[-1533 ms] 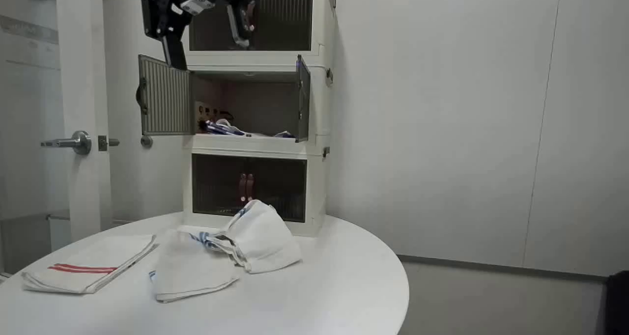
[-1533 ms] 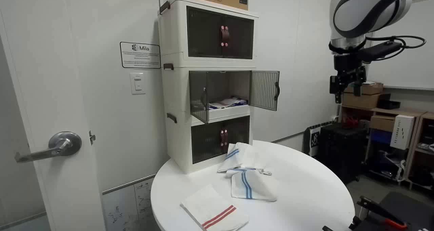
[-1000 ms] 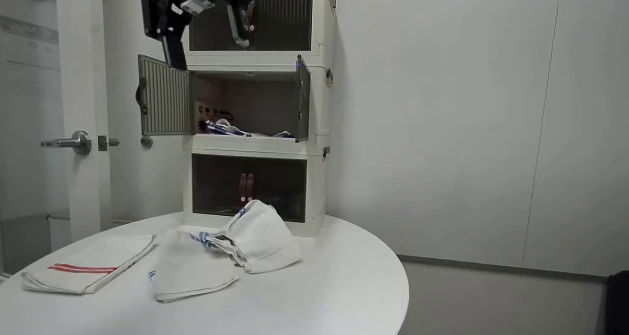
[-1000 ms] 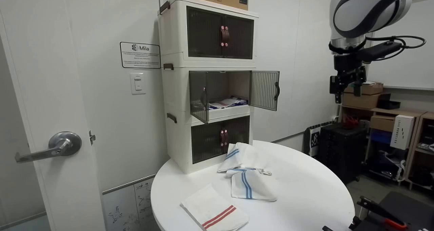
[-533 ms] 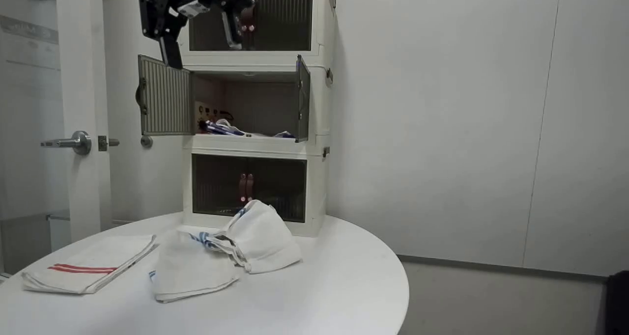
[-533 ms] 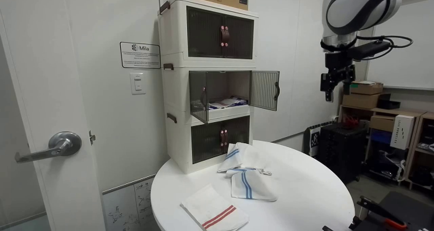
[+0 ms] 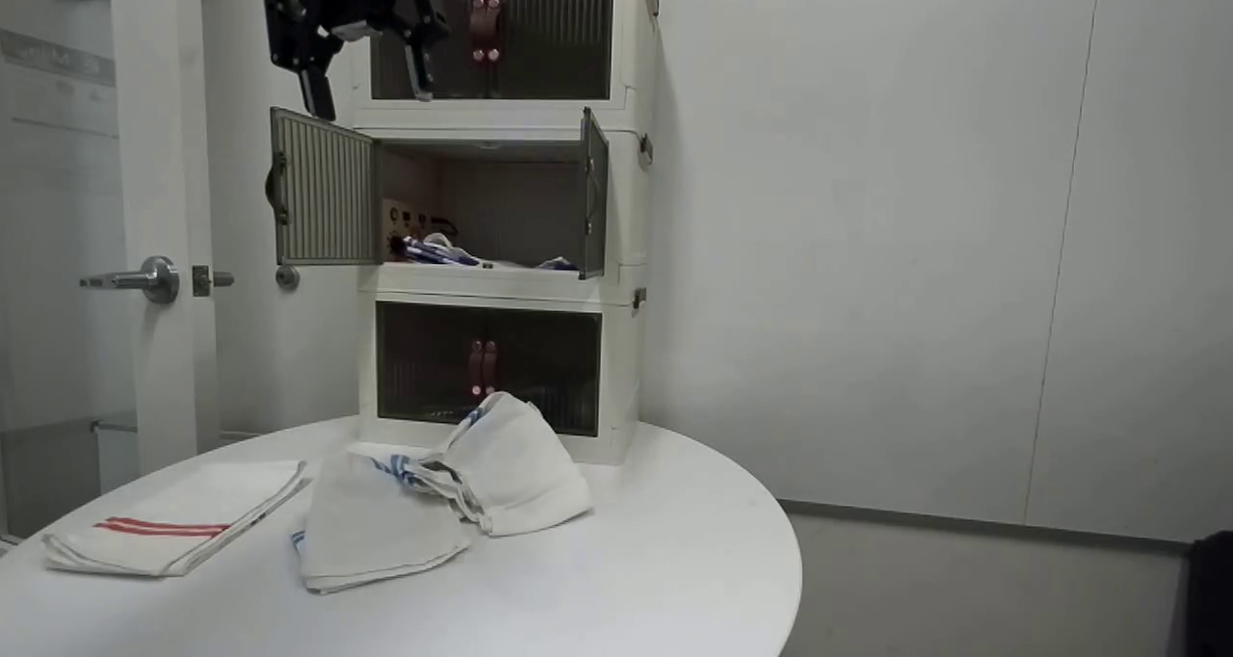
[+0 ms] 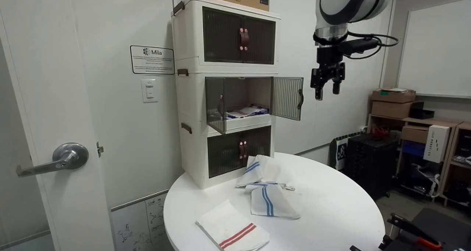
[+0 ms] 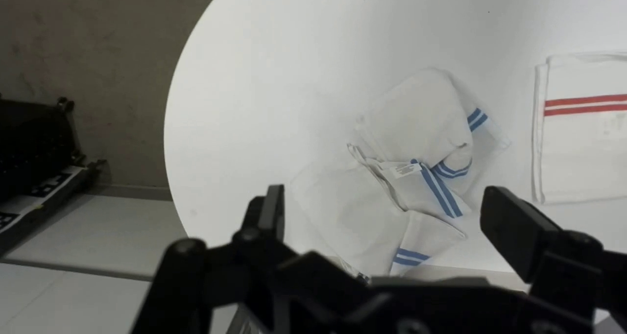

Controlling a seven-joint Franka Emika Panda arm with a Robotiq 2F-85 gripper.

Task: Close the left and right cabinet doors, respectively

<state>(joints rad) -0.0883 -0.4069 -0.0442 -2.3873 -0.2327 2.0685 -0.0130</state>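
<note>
Although the top edge crops the robot arm in an exterior view, we can see its gripper hanging fingers-down above the round table, jaws spread wide. In an exterior view we find the left cabinet door swung out from the middle tier of the white cabinet, ribbed panel towards us; the right cabinet door, swung out too, is nearly edge-on, its panel hard to make out. Inside the compartment, a brown object with dark spots defeats us. In the wrist view the gripper covers the bottom, the frame cuts off the red-striped towel, and print on a white tag among the blue-striped towels is too blurred to read. We read "Mila" on the wall sign, its smaller lines illegible; the scrawl on the lower whiteboard is beyond us
</note>
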